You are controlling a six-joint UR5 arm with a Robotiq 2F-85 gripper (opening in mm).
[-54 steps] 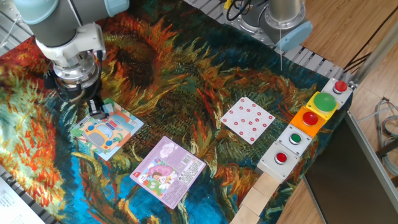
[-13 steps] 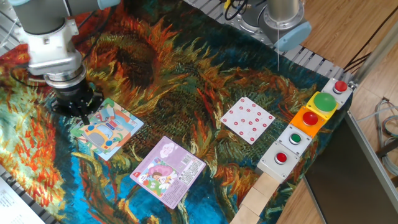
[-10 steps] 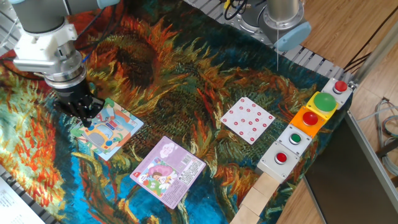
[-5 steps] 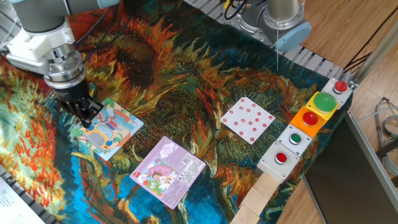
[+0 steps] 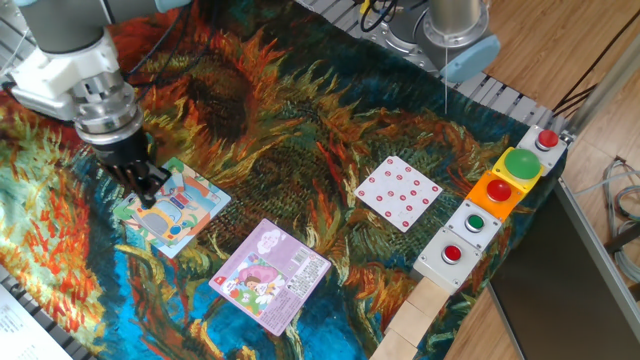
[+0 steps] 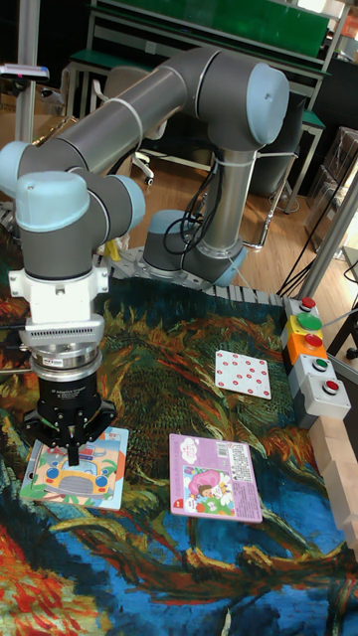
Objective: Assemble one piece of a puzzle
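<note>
1 end effector (image 5: pixel 147 190) seemingly touches 1 puzzle (image 5: pixel 172 207), beside 2 cards.

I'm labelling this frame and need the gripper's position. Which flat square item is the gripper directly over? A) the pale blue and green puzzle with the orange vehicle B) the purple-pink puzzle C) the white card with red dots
A: the gripper is down at the far-left part of the puzzle; the purple-pink puzzle and white card lie apart from it.
</note>
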